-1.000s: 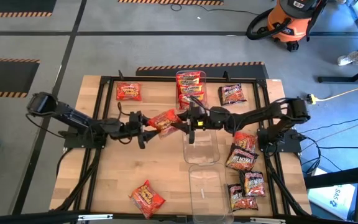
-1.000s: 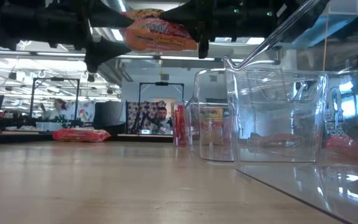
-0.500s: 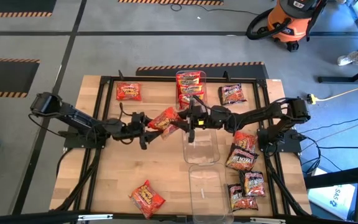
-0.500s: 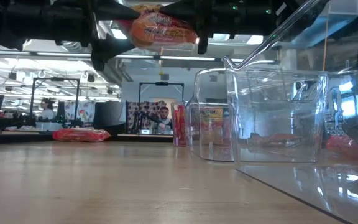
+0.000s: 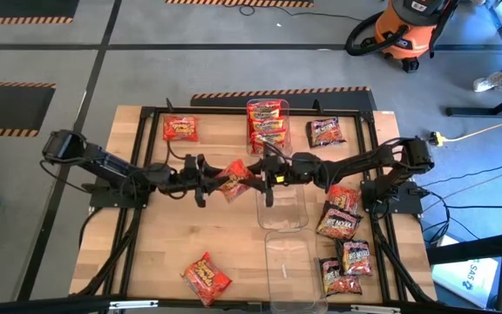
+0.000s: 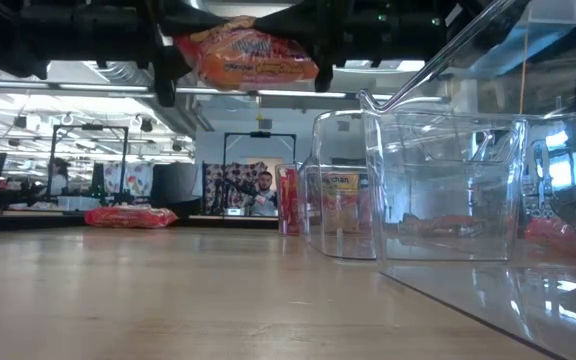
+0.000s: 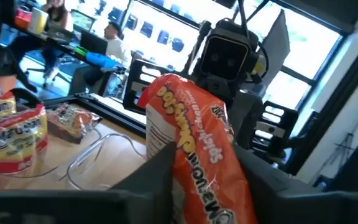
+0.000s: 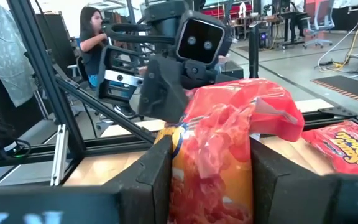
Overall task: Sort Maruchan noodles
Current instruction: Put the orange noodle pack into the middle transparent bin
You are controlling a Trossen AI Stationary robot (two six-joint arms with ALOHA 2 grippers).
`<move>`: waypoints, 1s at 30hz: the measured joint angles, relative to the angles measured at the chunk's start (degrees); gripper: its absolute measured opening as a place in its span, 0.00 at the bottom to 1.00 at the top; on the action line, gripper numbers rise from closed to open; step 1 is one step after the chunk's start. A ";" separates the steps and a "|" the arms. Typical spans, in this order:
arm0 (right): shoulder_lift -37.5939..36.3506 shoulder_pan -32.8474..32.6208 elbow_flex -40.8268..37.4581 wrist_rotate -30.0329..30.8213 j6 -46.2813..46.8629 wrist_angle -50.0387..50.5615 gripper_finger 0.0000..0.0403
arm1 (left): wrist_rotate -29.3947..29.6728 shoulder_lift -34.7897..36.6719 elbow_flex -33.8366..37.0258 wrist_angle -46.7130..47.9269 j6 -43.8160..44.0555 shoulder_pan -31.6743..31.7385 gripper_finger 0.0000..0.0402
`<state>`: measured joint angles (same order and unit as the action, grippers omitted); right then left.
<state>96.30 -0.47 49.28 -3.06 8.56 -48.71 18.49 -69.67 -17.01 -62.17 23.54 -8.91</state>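
**Orange-red noodle packet clamped between both grippers above the table**

High view: An orange-red crinkly packet (image 5: 234, 180) is held in the air over the middle of the wooden table (image 5: 146, 253), between the two arms. The left gripper (image 5: 216, 181) is stretched in from the left and is closed on the packet's left end; the right gripper (image 5: 253, 176) is stretched in from the right and is closed on its right end. Both arms are extended nearly level, meeting just left of the clear bins (image 5: 282, 209). A stack of red-yellow packets (image 5: 267, 125) is seen in the far bin. One red packet (image 5: 180, 129) lies at the far left, a dark packet (image 5: 326, 132) at the far right, another red-yellow packet (image 5: 207, 277) near the front edge, and a cluster of dark packets (image 5: 342, 235) along the right side.

Low view: The held packet (image 6: 246, 55) is seen high above the tabletop, pinched at both ends by dark fingers. Its printed lettering is too small to be read. Clear bins (image 6: 448, 200) stand at the right, and a flat packet (image 6: 130, 216) lies far off on the table.

Left wrist view: The packet (image 7: 194, 155) is gripped between the left arm's own fingers (image 7: 148, 180). Yellow lettering is printed on the orange wrapper, shown upside down; it appears to read "Maruchan". The right arm's wrist is seen directly behind it.

Right wrist view: The crumpled end of the packet (image 8: 219, 149) is wedged between the right arm's fingers (image 8: 151, 174). A red packet (image 8: 347, 146) lies on the table beyond. A person is seated in the room behind.
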 joint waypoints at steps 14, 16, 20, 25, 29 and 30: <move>-1.61 0.11 -0.04 -2.68 2.13 3.29 0.52 | -8.28 0.11 0.14 1.07 -3.34 2.70 0.05; -3.48 0.11 -0.04 -3.20 2.23 7.83 0.60 | -8.66 0.31 0.19 1.64 -4.27 2.70 0.05; -8.97 0.11 -0.02 -3.46 2.13 19.53 0.74 | -9.32 0.31 0.21 2.75 -6.40 2.70 0.05; -13.31 0.11 2.57 -1.91 2.07 31.38 0.81 | -11.83 0.35 0.21 6.93 -14.68 2.55 0.05; -11.76 0.11 9.10 -1.67 1.42 40.12 0.80 | -11.80 -0.55 -0.97 12.11 -18.45 2.31 0.05; -10.85 0.12 11.19 -1.84 1.29 42.70 0.79 | -11.77 -0.50 -1.39 13.63 -18.88 2.15 0.04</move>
<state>85.45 -0.35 60.47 -4.91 9.84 -6.01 6.72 -70.17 -18.40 -48.54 4.66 -6.77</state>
